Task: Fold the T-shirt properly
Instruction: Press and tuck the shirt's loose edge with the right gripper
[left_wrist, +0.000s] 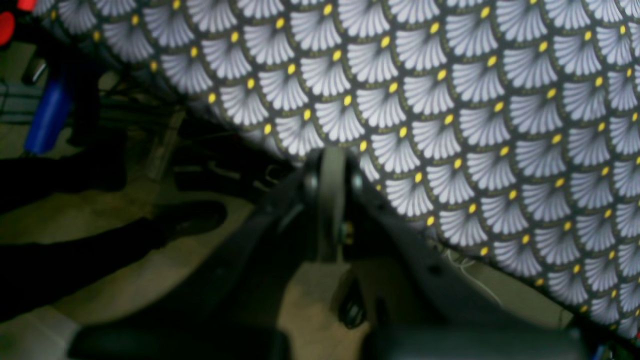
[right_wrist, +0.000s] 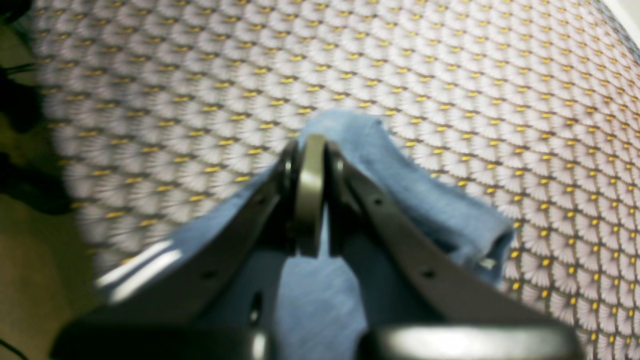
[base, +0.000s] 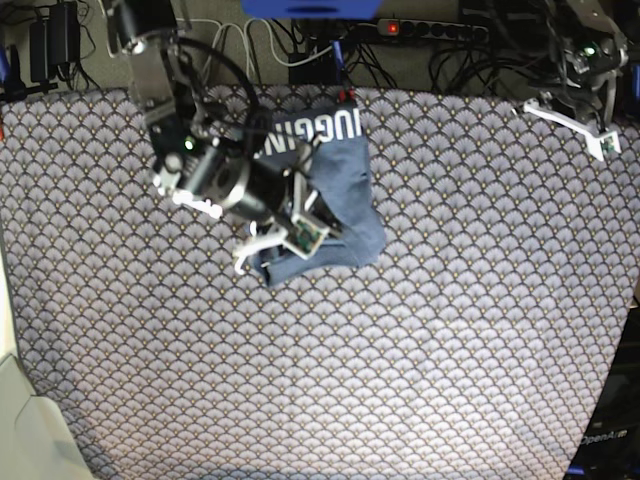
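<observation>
Right pincer (right_wrist: 310, 150) clamped on a fold of the T-shirt (base: 335, 195), arm reaching in over the bench (base: 450, 330). Left pincer (left_wrist: 332, 160) closed, empty, parked at the bench's edge. One T-shirt, bunched, far-centre; two arms.

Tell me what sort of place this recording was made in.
Probably a robotics lab or workshop bench: a table under a patterned tablecloth, a power strip with tangled cables behind it, and two arms, the right gripper pinching a T-shirt.
</observation>
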